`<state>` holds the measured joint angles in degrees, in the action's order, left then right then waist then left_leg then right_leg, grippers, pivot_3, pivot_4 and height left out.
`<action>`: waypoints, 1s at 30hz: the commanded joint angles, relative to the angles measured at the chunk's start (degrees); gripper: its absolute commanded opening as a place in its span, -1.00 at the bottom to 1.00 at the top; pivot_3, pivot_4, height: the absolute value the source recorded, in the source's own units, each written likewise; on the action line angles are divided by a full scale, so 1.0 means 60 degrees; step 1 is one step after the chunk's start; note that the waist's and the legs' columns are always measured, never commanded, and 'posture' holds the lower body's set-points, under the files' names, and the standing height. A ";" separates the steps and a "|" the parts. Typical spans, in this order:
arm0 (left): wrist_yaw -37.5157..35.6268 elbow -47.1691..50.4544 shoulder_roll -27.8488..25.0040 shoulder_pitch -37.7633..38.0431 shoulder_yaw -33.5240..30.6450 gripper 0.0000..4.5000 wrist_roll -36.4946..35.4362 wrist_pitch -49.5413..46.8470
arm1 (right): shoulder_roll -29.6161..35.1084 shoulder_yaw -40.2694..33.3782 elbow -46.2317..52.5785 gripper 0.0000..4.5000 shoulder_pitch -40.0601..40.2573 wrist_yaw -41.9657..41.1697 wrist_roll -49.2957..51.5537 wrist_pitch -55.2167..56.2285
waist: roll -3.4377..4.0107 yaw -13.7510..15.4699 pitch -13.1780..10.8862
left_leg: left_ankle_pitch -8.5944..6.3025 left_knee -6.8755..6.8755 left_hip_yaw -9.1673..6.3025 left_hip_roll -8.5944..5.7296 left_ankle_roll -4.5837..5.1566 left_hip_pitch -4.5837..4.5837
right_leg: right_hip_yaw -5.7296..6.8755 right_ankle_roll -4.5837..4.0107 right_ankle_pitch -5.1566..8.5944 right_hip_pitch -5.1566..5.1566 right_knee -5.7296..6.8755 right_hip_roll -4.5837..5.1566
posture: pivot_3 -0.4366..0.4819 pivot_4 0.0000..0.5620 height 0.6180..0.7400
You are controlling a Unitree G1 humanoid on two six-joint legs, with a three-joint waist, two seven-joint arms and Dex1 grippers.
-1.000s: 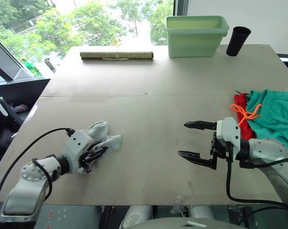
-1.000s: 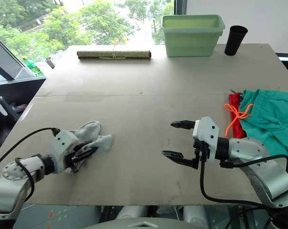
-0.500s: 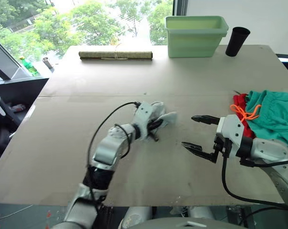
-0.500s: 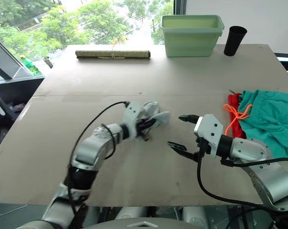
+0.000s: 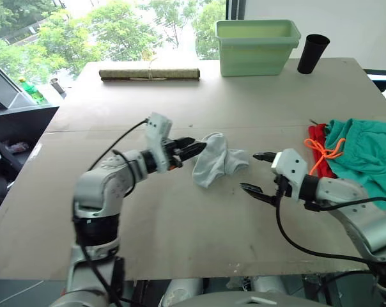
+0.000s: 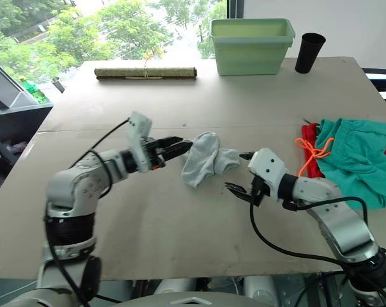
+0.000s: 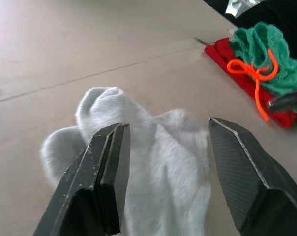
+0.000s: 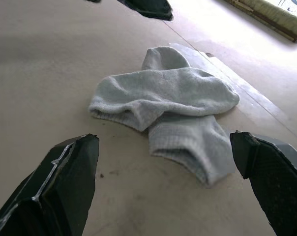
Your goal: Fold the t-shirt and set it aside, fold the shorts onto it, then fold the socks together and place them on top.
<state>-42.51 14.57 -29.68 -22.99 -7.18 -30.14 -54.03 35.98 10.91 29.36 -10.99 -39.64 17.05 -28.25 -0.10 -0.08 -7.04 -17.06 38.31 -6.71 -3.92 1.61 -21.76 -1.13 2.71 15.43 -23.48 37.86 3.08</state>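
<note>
The pale grey socks (image 5: 215,163) lie in a loose crossed heap at the middle of the table (image 5: 180,230). My left gripper (image 5: 192,149) is open just left of them, fingertips at their edge; the left wrist view shows the socks (image 7: 158,147) lying loose beyond its spread fingers (image 7: 109,162). Just right of the heap, my right gripper (image 5: 250,171) is open and points at the socks (image 8: 173,98). At the right edge the teal-green shorts (image 5: 365,153) with an orange drawstring (image 5: 321,152) lie on the red t-shirt (image 5: 317,137), which is mostly covered.
A pale green bin (image 5: 257,45) and a black cup (image 5: 308,54) stand at the far edge. A rolled mat (image 5: 148,74) lies at the far left. Bare tabletop stretches in front of and behind the socks.
My left arm swung the socks from the front left to the table's middle and let go of them. My right gripper shifted slightly toward the heap.
</note>
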 commanded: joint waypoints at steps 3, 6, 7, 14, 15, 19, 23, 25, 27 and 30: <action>-0.0889 0.0970 -0.0746 0.0761 0.1363 0.21 0.0677 0.1733 | -0.0355 0.0105 0.0036 1.00 -0.0293 -0.0013 -0.0168 0.0310 | 0.0000 0.0114 -0.0002 | 0.0000 0.0001 -0.0002 -0.0004 0.0000 -0.0005 | 0.0003 0.0000 0.0000 0.0001 -0.0007 0.0006 | -0.05 -0.47 1.00; -0.0546 0.1178 -0.0574 0.0882 0.2260 0.21 0.1335 0.2340 | -0.0496 0.0161 0.0179 1.00 -0.0263 0.0121 -0.0319 0.0209 | -0.0001 0.0164 -0.0002 | 0.0000 0.0002 -0.0003 -0.0006 0.0000 -0.0009 | 0.0002 0.0000 -0.0001 0.0001 -0.0007 0.0010 | -0.05 -0.47 1.00; -0.0525 0.1169 -0.0589 0.0881 0.2520 0.21 0.1569 0.2558 | -0.0524 0.0158 0.0278 1.00 -0.0229 0.0160 -0.0318 0.0130 | -0.0001 0.0155 -0.0002 | -0.0001 0.0002 -0.0003 -0.0006 0.0000 -0.0009 | 0.0001 0.0000 -0.0001 0.0001 -0.0005 0.0010 | -0.05 -0.47 1.00; -0.0172 0.0522 -0.0532 0.0506 0.3545 0.21 0.2630 0.2887 | -0.0465 0.0027 0.0928 1.00 0.0057 0.0385 -0.0288 -0.0428 | -0.0001 0.0127 -0.0002 | -0.0001 -0.0001 0.0000 -0.0007 0.0000 -0.0006 | -0.0013 0.0000 -0.0001 -0.0011 0.0007 0.0002 | -0.05 -0.47 1.00; -0.0117 0.0332 -0.0490 0.0466 0.3637 0.21 0.2755 0.2916 | -0.0447 -0.0016 0.0997 1.00 0.0095 0.0409 -0.0286 -0.0478 | 0.0000 0.0126 -0.0002 | 0.0000 -0.0001 0.0002 -0.0007 0.0001 -0.0007 | -0.0015 0.0000 -0.0001 -0.0011 0.0007 0.0002 | -0.05 -0.47 1.00; -0.0285 -0.0582 -0.0472 0.0439 0.3997 -0.02 0.3220 0.3426 | -0.0369 -0.0069 0.1168 1.00 0.0116 0.0451 -0.0325 -0.0615 | 0.0000 0.0129 -0.0002 | -0.0001 -0.0001 0.0001 -0.0007 0.0001 -0.0006 | -0.0013 0.0000 -0.0001 -0.0011 0.0009 0.0001 | -0.05 -0.47 1.00; -0.1072 -0.1176 -0.0500 0.0285 0.3770 -0.75 0.2858 0.3739 | -0.0118 0.0229 0.0933 1.00 -0.0189 0.0310 -0.0771 -0.0362 | -0.0002 0.0133 -0.0002 | -0.0001 0.0000 0.0001 -0.0008 0.0001 -0.0006 | -0.0011 0.0000 0.0000 -0.0010 0.0009 0.0003 | -0.05 -0.47 1.00; -0.1568 -0.1395 -0.0663 0.0152 0.3668 -0.97 0.2776 0.4010 | 0.0036 0.0477 0.0721 1.00 -0.0406 0.0170 -0.1116 -0.0149 | -0.0002 0.0122 -0.0002 | -0.0001 0.0002 0.0000 -0.0008 0.0001 -0.0006 | -0.0010 0.0000 -0.0001 -0.0010 0.0008 0.0002 | -0.05 -0.47 1.00; -0.1848 -0.1503 -0.0743 0.0048 0.3564 -0.97 0.2652 0.4007 | 0.0168 0.0695 0.0535 1.00 -0.0591 0.0011 -0.1423 0.0087 | -0.0002 0.0114 -0.0002 | 0.0000 0.0000 0.0000 -0.0008 0.0001 -0.0006 | -0.0008 0.0000 0.0000 -0.0011 0.0009 0.0001 | -0.05 -0.47 1.00; -0.2586 -0.1270 -0.0881 -0.0262 0.3148 -0.97 0.1800 0.3347 | 0.0524 0.1462 -0.0195 1.00 -0.1264 -0.0623 -0.2286 0.0905 | -0.0004 0.0078 -0.0004 | 0.0000 0.0002 0.0001 -0.0008 0.0001 -0.0009 | -0.0008 0.0000 0.0000 -0.0013 0.0008 -0.0001 | -0.05 -0.47 1.00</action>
<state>-55.86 5.08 -34.23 -22.85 13.86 -16.53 -32.68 38.51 18.39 28.74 -16.89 -41.57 5.80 -26.19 -0.13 0.39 -7.07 -17.07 38.32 -6.71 -3.97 1.61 -21.81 -1.17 2.71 15.43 -23.56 37.91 3.07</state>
